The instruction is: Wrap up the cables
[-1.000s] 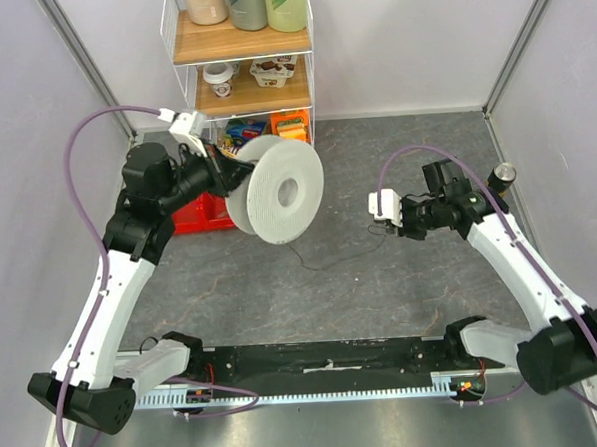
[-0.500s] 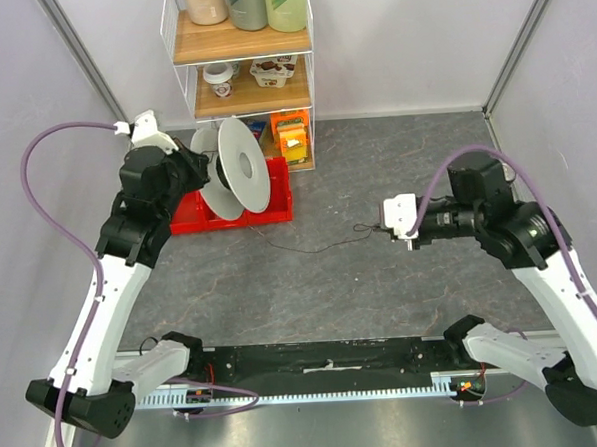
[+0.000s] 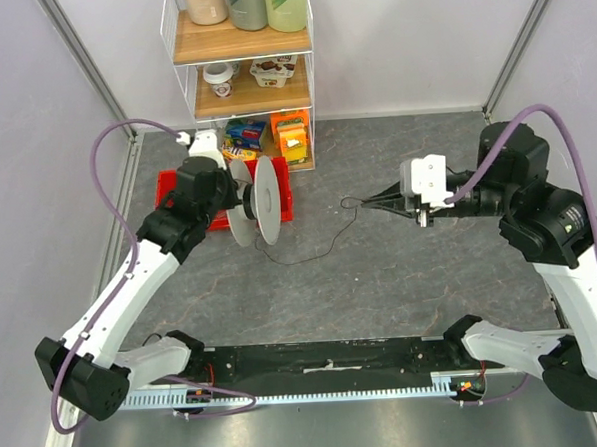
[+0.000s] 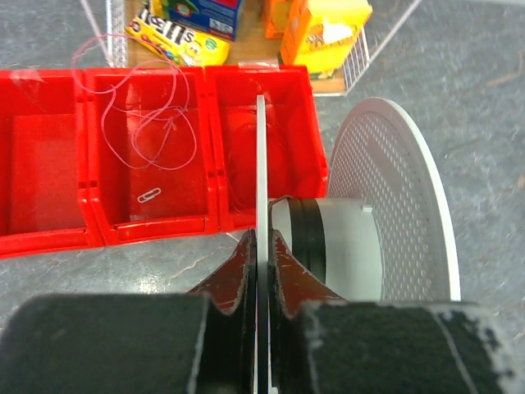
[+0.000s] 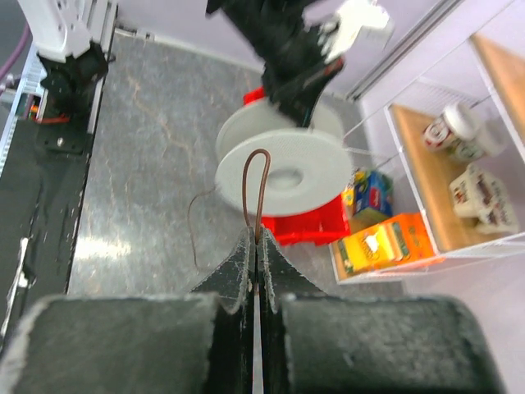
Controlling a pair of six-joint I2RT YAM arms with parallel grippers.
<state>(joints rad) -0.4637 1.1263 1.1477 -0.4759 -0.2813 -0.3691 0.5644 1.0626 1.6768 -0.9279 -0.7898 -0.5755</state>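
Note:
The white spool [image 3: 260, 200] hangs edge-on in front of the red bin, and my left gripper [image 3: 239, 199] is shut on its thin near flange [image 4: 261, 156]. In the left wrist view the gripper [image 4: 262, 240] clamps that flange, with the perforated far flange [image 4: 394, 205] to the right. The cable [image 3: 315, 251], a hair-thin dark wire, sags from the spool across the floor to my right gripper [image 3: 367, 202]. The right gripper [image 5: 256, 234] is shut on the cable, and a small loop [image 5: 245, 185] sticks out past its tips.
A red bin [image 3: 181, 185] with three compartments sits behind the spool; it holds pink thread [image 4: 139, 123] and a paper clip [image 4: 148, 195]. A wire shelf [image 3: 241, 81] of bottles, cups and snack boxes stands at the back. Walls close both sides.
The left arm has lowered the spool and turned it edge-on. The right gripper has risen and moved back with the cable end, drawing the wire out.

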